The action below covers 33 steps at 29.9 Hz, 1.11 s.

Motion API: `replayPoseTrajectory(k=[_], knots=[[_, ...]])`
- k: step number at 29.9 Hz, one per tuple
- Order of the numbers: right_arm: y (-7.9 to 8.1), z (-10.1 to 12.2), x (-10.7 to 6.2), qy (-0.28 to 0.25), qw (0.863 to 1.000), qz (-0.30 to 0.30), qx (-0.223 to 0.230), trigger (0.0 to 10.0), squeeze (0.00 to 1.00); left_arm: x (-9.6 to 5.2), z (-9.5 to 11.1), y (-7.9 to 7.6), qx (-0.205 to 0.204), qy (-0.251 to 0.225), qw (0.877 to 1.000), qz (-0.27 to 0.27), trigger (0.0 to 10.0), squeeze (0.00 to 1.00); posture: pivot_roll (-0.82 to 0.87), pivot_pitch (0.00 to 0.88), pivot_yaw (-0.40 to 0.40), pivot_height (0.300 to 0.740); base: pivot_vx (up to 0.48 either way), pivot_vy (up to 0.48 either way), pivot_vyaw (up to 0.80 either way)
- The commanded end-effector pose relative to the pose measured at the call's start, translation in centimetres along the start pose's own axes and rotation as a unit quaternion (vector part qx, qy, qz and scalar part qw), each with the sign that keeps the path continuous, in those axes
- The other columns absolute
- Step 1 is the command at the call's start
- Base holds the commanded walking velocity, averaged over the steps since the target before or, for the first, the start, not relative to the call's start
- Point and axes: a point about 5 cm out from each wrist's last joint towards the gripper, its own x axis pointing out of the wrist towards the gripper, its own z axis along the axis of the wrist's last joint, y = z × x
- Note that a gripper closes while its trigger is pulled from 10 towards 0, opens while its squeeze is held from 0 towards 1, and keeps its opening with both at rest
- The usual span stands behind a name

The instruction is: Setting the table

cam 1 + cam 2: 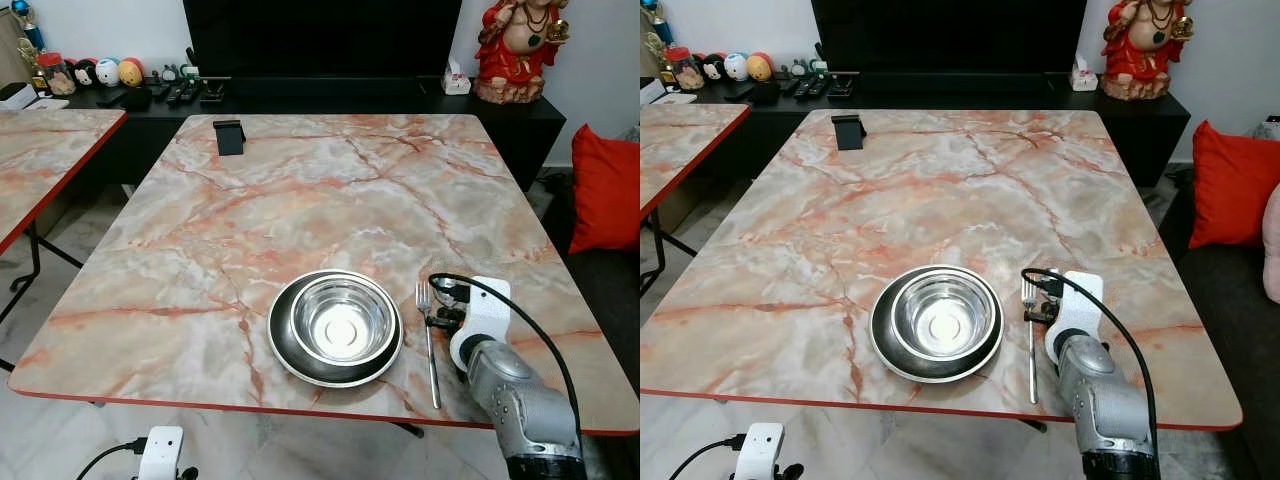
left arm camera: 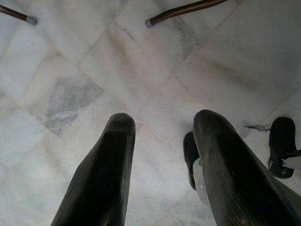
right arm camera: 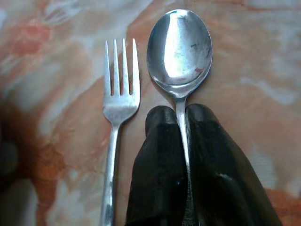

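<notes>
A steel bowl [image 1: 340, 322] sits in a dark plate [image 1: 283, 350] near the front edge of the marble table [image 1: 300, 200]. Just right of the plate lies a fork [image 1: 430, 345], tines pointing away from me. My right arm reaches over the table beside the fork. In the right wrist view my right gripper [image 3: 181, 115] is shut on the handle of a spoon [image 3: 179, 47], which lies alongside the fork [image 3: 120, 89] on its right, bowl up against the marble. My left gripper [image 2: 162, 127] hangs open over the floor tiles, holding nothing.
A small black stand [image 1: 229, 136] is at the table's far left. A second marble table [image 1: 40, 150] stands to the left, a black console [image 1: 300, 100] with small items and a red figurine [image 1: 517, 50] behind. A red cushion [image 1: 605, 190] lies at right.
</notes>
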Motion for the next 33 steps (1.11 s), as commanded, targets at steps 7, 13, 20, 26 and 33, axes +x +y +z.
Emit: replayPoseTrajectory(k=[7,13,20,26,33], knots=[[-1.1,-0.9,-0.6,0.002,0.999,-0.029,-0.02,10.0,0.0,0.0,-0.3,0.0,0.001,0.01,1.0,0.0,10.0,0.0,-0.07,0.0,0.024,0.74,0.0,0.0,0.0],[-1.5,-1.7,-0.7,0.01,0.999,-0.039,-0.026,10.0,0.0,0.0,-0.3,0.0,0.001,0.01,1.0,0.0,10.0,0.0,-0.07,0.0,0.023,0.74,0.0,0.0,0.0],[-1.5,-2.1,-0.9,0.012,0.999,-0.039,-0.027,10.0,0.0,0.0,-0.2,0.0,0.002,0.009,1.0,0.0,10.0,0.0,-0.07,0.0,0.023,0.74,0.0,0.0,0.0],[-1.5,-2.6,-1.0,0.015,0.999,-0.037,-0.027,10.0,0.0,0.0,-0.2,0.1,0.002,0.009,1.0,0.001,10.0,0.0,-0.07,0.0,0.024,0.74,0.0,0.0,0.0],[-1.3,-3.1,-1.6,0.01,0.999,-0.039,-0.018,10.0,0.0,0.0,-0.2,0.1,0.004,0.009,1.0,0.001,10.0,0.0,-0.07,0.0,0.023,0.74,0.0,0.0,0.0]])
